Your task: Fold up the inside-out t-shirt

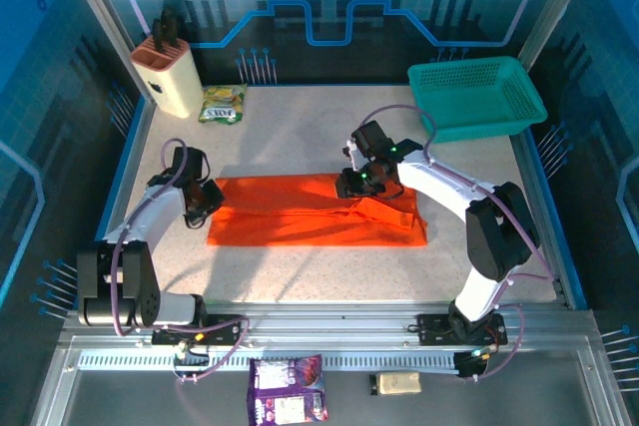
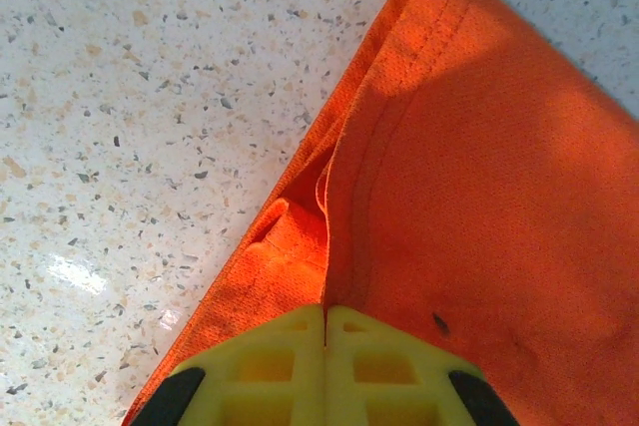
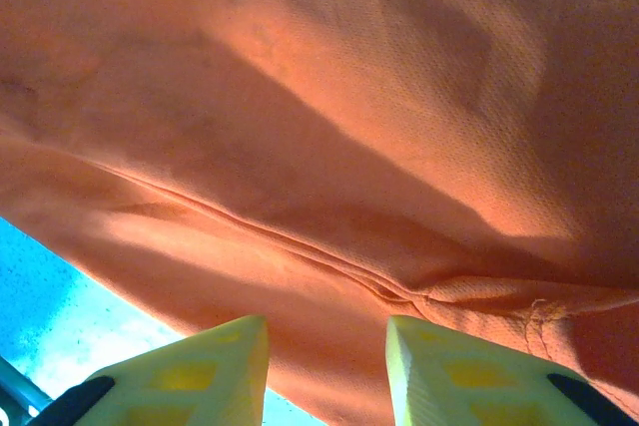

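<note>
We see the inside-out t-shirt (image 1: 315,214) lying flat near the middle of the desk (image 1: 300,276). It is folded into a long orange band that runs from 9 o'clock to 3 o'clock. Its 3 o'clock end looks bunched and creased, while its 9 o'clock end lies smoother.

The left end effector (image 1: 205,202) sits at the band's 9 o'clock end. From the left wrist we see this end effector (image 2: 324,318) closed, with its yellow fingers (image 2: 270,371) pressed together. A stitched edge of the t-shirt (image 2: 479,197) runs into the seam between them, so it grips the cloth. Bare speckled desk (image 2: 130,97) shows toward 10 o'clock of that grip.

The right end effector (image 1: 351,185) is at the band's 12 o'clock edge, slightly toward 1 o'clock from the shirt's middle. From the right wrist we see this end effector (image 3: 324,331) open, its two yellow fingers (image 3: 200,371) spread apart. Wrinkled orange t-shirt (image 3: 349,127) lies just beyond them, with a seam crossing it. We cannot tell whether the fingers touch the cloth.

A teal mesh basket (image 1: 479,119) stands at the desk's 1 o'clock corner, well apart from the shirt. A knife block (image 1: 170,77) stands at the 11 o'clock corner, with a green packet (image 1: 222,104) just beside it toward 3 o'clock. A purple packet (image 1: 288,391) lies at 6 o'clock, off the desk and near the arm bases.
</note>
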Controlling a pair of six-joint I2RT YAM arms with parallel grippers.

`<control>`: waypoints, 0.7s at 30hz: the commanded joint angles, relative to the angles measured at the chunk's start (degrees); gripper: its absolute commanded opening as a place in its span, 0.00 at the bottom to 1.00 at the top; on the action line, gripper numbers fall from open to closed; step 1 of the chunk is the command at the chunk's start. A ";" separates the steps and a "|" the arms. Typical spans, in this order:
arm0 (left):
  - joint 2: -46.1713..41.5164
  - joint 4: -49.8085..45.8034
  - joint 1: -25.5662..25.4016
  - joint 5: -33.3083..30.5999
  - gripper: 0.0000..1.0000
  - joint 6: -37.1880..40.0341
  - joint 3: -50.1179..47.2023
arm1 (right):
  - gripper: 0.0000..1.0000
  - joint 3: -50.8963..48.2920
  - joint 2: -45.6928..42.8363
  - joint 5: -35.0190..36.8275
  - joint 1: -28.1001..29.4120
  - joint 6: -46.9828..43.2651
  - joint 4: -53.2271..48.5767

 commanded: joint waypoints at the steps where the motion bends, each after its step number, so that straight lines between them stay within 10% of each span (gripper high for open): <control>1: -1.17 -0.25 -0.01 -1.27 0.00 1.70 0.58 | 0.36 -0.70 -0.81 -0.37 0.37 0.73 -1.21; 21: 0.95 -1.60 0.21 -0.66 0.25 -0.54 -0.98 | 0.37 1.26 1.18 -3.63 0.40 1.62 -1.05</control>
